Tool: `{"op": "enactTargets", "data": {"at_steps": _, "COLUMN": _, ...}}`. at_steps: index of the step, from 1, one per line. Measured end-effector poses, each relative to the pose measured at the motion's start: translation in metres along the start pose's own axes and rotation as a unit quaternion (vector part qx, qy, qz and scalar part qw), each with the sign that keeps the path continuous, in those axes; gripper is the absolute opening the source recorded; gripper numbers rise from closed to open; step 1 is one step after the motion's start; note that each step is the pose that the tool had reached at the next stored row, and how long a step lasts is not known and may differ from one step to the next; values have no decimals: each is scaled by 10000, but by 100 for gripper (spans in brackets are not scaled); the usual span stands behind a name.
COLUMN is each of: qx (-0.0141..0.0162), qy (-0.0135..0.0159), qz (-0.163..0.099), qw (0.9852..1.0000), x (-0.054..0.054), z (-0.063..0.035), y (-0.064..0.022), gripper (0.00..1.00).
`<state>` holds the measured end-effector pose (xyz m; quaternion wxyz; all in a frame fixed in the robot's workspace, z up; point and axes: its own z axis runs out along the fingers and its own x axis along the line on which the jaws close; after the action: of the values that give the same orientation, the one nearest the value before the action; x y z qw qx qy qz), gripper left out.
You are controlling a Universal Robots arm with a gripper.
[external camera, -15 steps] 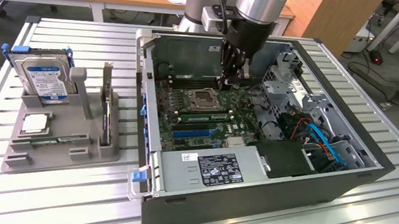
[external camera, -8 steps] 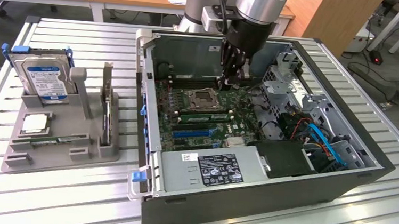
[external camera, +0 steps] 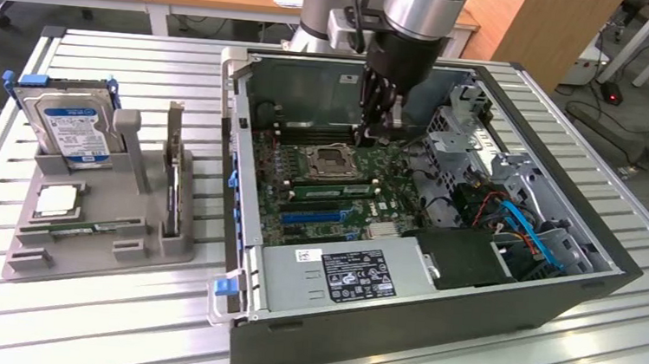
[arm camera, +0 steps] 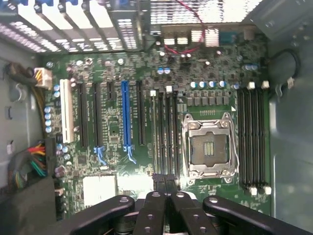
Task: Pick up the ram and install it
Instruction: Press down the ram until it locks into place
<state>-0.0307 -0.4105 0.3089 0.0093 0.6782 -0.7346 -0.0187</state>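
Install step judged in hand. Gripper (external camera: 377, 132) closed, lowered inside case (external camera: 576, 293) above motherboard (arm camera: 132, 161). Ram (external camera: 333, 189) seen seated beside CPU socket (arm camera: 209, 149). Next move calls for care around slots.

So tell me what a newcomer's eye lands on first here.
The open computer case on the slatted table, with the arm's shut claw lowered inside over the green motherboard beside the empty CPU socket. At the exterior view's left, a grey holder carries a blue-labelled hard drive.
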Motion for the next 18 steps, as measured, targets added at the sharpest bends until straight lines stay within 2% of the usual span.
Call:
{"op": "enactTargets", "data": {"at_steps": 4, "qx": 4, "qy": -15, "qz": 361, "qw": 9993, "x": 0, "z": 11, "y": 0, "gripper": 9}}
{"op": "enactTargets", "data": {"at_steps": 8, "qx": 8, "qy": -29, "qz": 723, "qw": 9974, "x": 0, "z": 20, "y": -1, "gripper": 9}}
{"op": "enactTargets", "data": {"at_steps": 12, "qx": 12, "qy": -43, "qz": 1064, "qw": 9943, "x": 0, "z": 27, "y": -1, "gripper": 9}}
{"op": "enactTargets", "data": {"at_steps": 18, "qx": 18, "qy": -62, "qz": 1518, "qw": 9884, "x": 0, "z": 36, "y": 1, "gripper": 9}}
